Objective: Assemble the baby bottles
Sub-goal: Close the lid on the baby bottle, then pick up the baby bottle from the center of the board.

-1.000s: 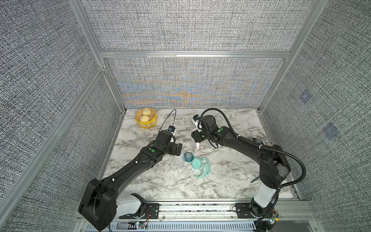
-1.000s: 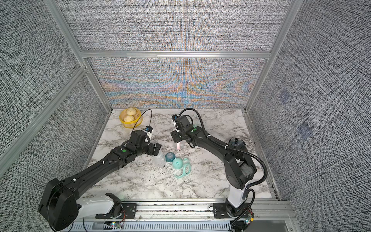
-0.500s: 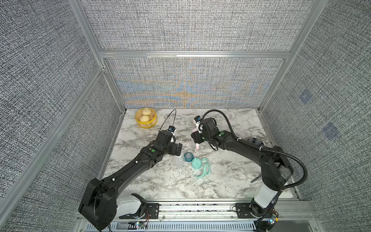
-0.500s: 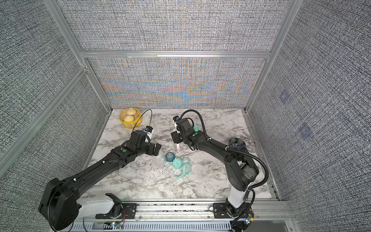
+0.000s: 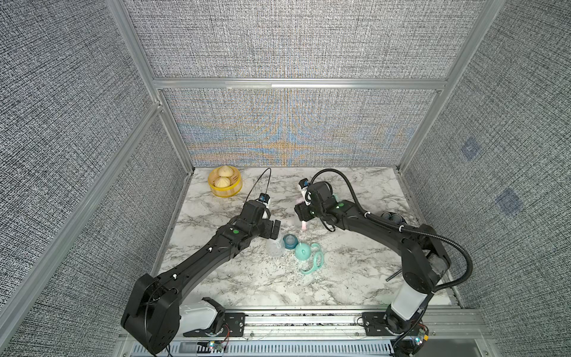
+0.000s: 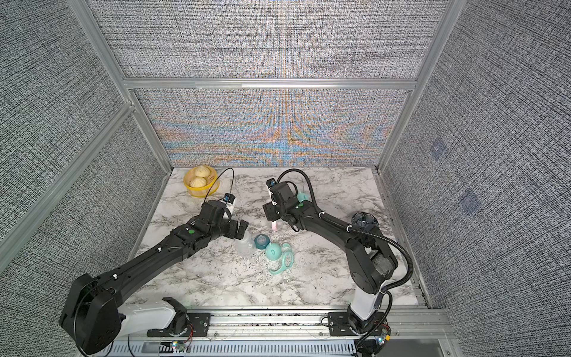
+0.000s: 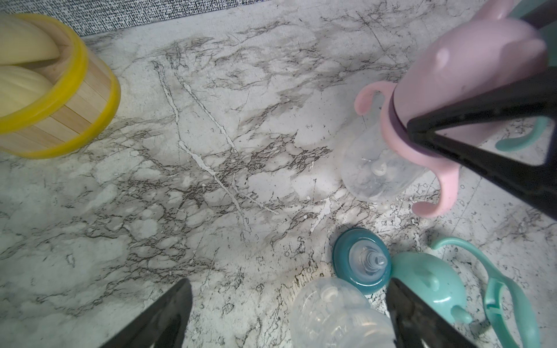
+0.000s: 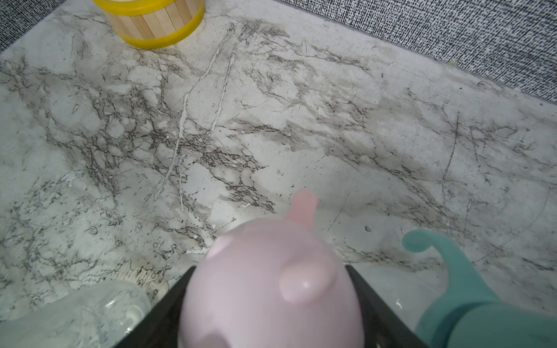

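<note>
1. Your right gripper sits mid-frame in both top views. Its jaws are partway apart and clamped on the pink bottle at the eared cap.
2. That bottle is tilted, with cap, pink handle and clear body all joined. Can't tell if its base touches the table.
3. Your left gripper is just left of centre, jaws spread wide, gripping nothing.
4. The clear bottle is just below that gripper in both top views. The left wrist view shows it between the fingers, close to one of them and not pinched. Can't tell if it touches that finger.
5. The collar is teal with its nipple up, just right of the clear bottle.
6. The mint cap is right beside the collar, and the mint handle lies to its lower right. All of this is loose on the table just below centre.
7. A second mint piece pokes out behind your right wrist, above centre. The right wrist view shows a curled handle on it and part of its body; the rest is hidden.
8. The basket with two buns is at the table's upper left, well apart from the parts.
9. A black holder with round cups is right of centre, partly behind your right arm.
</note>
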